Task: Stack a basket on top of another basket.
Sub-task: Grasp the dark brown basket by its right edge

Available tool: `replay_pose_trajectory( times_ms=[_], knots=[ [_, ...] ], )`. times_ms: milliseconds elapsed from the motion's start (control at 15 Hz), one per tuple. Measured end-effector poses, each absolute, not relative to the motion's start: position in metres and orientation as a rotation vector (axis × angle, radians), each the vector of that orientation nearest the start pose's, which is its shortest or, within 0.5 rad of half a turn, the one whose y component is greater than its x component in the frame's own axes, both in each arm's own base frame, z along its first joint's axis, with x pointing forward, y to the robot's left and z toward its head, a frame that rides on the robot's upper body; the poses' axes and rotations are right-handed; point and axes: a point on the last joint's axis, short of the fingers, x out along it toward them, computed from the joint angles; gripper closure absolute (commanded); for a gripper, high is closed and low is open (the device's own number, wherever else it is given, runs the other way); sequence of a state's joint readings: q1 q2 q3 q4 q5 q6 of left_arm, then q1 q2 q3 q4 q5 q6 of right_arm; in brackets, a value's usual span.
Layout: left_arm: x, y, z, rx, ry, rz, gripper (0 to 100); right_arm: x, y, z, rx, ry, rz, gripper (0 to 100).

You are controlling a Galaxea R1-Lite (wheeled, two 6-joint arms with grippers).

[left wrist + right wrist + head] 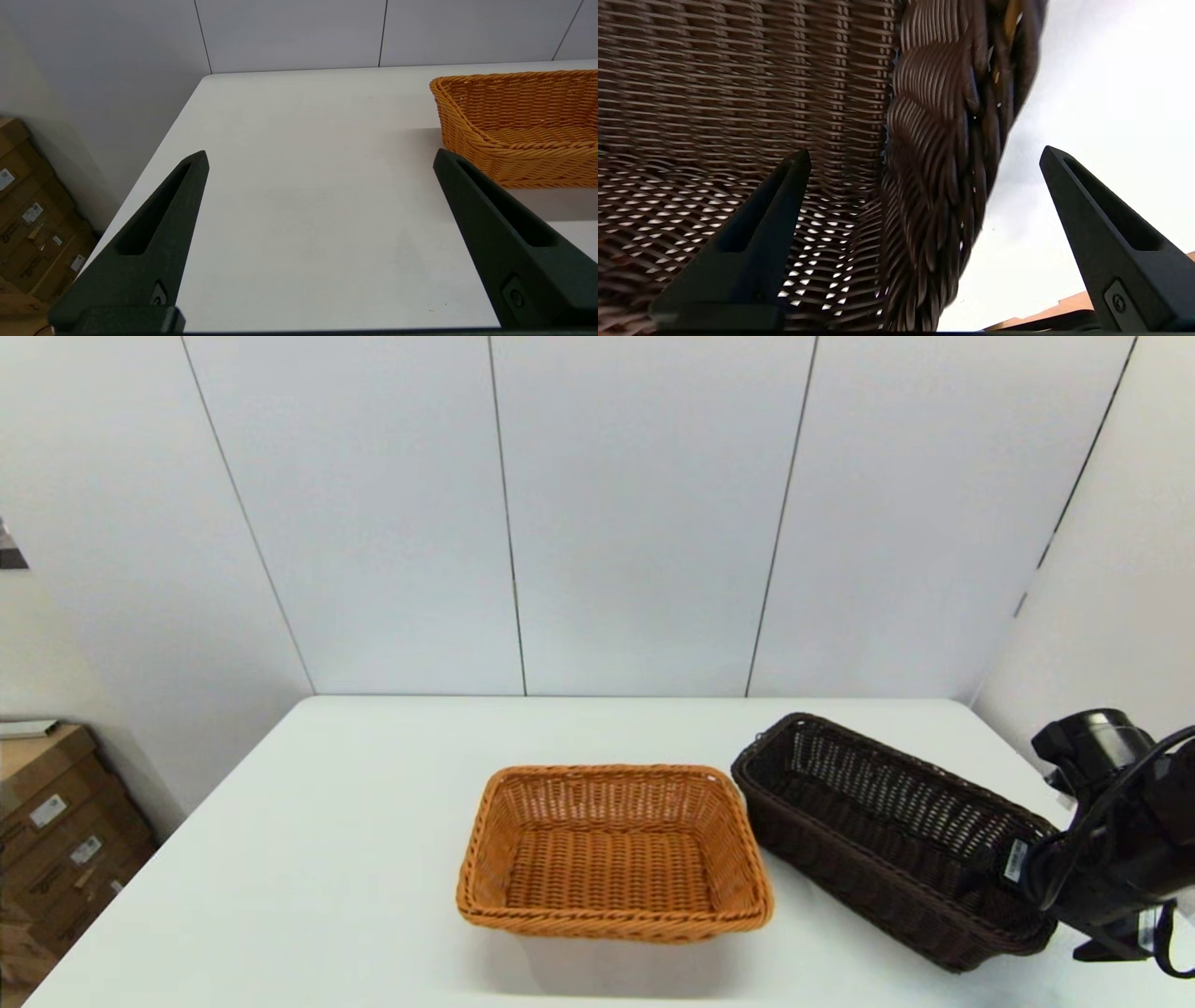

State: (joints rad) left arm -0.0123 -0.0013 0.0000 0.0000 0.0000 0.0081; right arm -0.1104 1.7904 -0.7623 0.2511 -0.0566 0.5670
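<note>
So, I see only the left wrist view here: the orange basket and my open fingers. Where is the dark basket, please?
Observer: The dark basket sits on the table, to the right of the orange basket and turned at an angle to it.
Operator: Is the right gripper on it?
Observer: The right gripper is at its near right end, open, straddling the wall: one side inside, one outside.
Operator: Is anything inside it?
Observer: No, the dark one holds nothing.
</note>
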Motion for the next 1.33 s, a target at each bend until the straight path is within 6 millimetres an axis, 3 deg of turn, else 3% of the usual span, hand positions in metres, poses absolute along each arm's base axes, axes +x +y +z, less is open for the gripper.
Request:
replay_pose_trajectory(
  times_ms=[1067, 1133, 1333],
  knots=[
    [-0.023, 0.0, 0.075, 0.008, -0.001, -0.012, 0, 0.259, -0.029, 0.071, 0.617, 1.197, -0.572, 0],
    [-0.023, 0.0, 0.075, 0.008, -0.001, -0.012, 0, 0.259, -0.029, 0.071, 0.618, 1.197, -0.573, 100],
    [-0.023, 0.0, 0.075, 0.008, -0.001, -0.012, 0, 0.26, -0.03, 0.071, 0.617, 1.194, -0.573, 100]
  ],
)
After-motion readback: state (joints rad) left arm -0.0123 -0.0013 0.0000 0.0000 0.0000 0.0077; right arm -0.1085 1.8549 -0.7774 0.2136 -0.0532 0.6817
